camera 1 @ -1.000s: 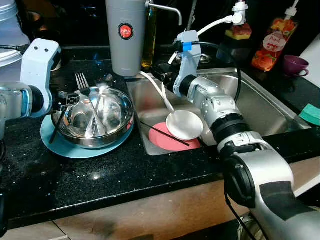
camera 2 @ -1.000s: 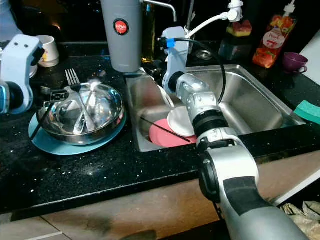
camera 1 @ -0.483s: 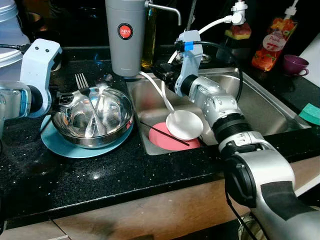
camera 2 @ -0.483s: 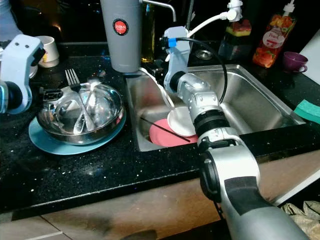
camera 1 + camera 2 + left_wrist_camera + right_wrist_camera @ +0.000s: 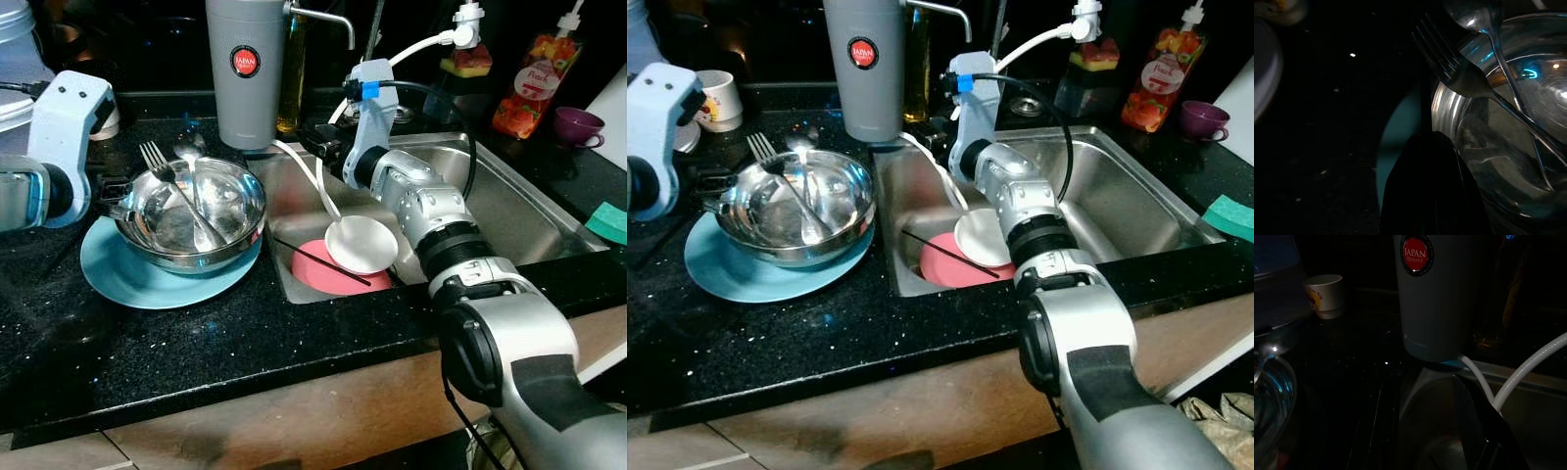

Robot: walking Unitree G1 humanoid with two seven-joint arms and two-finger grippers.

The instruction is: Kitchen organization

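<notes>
From the head views, my left gripper (image 5: 110, 193) clamps the rim of the steel bowl (image 5: 196, 211), which sits tilted on the blue plate (image 5: 147, 279) with a fork (image 5: 162, 171) and spoon (image 5: 803, 186) inside. My right gripper (image 5: 315, 145) hovers over the sink (image 5: 529, 211); whether its jaws are apart I cannot tell. In the left wrist view, a dark finger (image 5: 1430, 191) presses the bowl's edge. The white bowl and pink plate (image 5: 313, 269) remain unsorted, so I judge most work is left.

A shiny steel bowl (image 5: 191, 215) holds a silver fork (image 5: 167, 178) and spoon (image 5: 196, 186), on a light blue plate (image 5: 147, 279). The surface (image 5: 196, 343) is black with pale glittering specks. In the steel sink (image 5: 519, 211) lie a pink plate (image 5: 313, 274), a white bowl (image 5: 358, 243) and a black chopstick (image 5: 323, 262). The grey canister (image 5: 245, 69) bears a red round label. A purple cup (image 5: 576, 127) stands near a teal sponge (image 5: 609, 223).
</notes>
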